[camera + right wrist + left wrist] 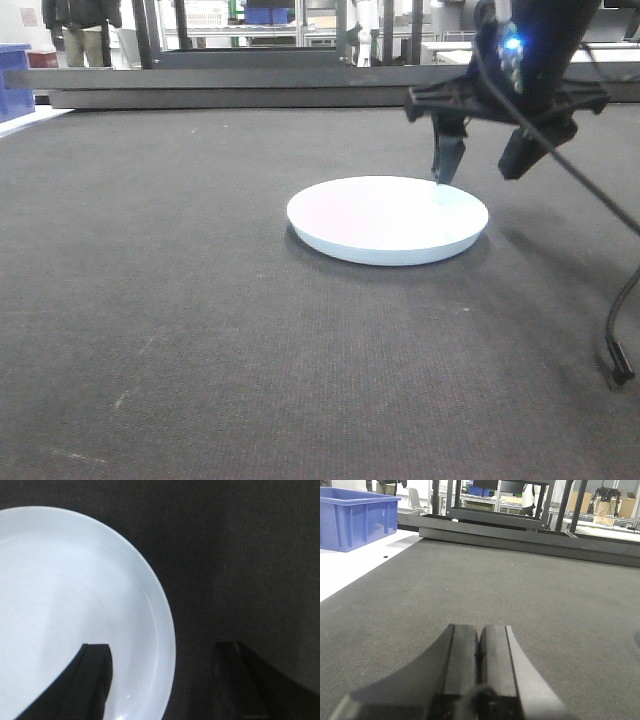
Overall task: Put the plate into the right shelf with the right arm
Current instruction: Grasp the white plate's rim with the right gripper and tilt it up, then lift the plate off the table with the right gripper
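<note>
The white round plate (pixel 385 220) lies flat on the dark mat, right of the middle. My right gripper (pixel 480 172) hangs open over the plate's far right edge, pointing down. In the right wrist view, one finger (pixel 92 680) is over the plate (pixel 75 590) and the other finger (pixel 250 680) is over the mat outside the rim, so the rim lies between them. Nothing is gripped. My left gripper (pixel 479 630) is shut and empty, well above the mat. The right shelf is out of view.
A low black metal frame (pixel 250 75) borders the mat's far edge. A blue plastic bin (pixel 355 517) stands on a white surface (pixel 350 565) at the far left. A black cable (pixel 620 340) dangles from the right arm. A person (pixel 85 25) stands far behind.
</note>
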Controlling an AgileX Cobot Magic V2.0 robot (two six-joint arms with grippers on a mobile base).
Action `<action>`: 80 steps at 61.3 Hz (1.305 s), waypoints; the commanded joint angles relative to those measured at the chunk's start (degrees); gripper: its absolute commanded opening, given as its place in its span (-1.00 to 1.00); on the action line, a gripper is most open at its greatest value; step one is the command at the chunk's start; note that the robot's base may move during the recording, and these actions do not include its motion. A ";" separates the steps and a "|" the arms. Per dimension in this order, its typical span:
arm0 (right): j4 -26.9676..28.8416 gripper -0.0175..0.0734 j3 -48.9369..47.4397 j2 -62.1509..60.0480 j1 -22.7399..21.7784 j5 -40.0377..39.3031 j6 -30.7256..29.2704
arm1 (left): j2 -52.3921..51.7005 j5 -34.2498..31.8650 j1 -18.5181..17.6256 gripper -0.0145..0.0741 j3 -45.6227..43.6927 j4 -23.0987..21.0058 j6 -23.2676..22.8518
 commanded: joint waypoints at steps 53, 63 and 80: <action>-2.22 -0.49 -2.16 1.16 0.84 -3.63 -0.04 | -0.62 -5.12 -0.04 -0.78 0.41 0.01 -0.34; -2.22 -0.49 -1.27 -4.72 0.47 -2.75 -0.04 | -0.62 -5.12 -0.04 -0.78 0.41 0.01 -0.34; -2.22 -0.49 9.28 -18.98 -0.60 -5.96 -0.04 | -0.62 -5.12 -0.04 -0.78 0.41 0.01 -0.34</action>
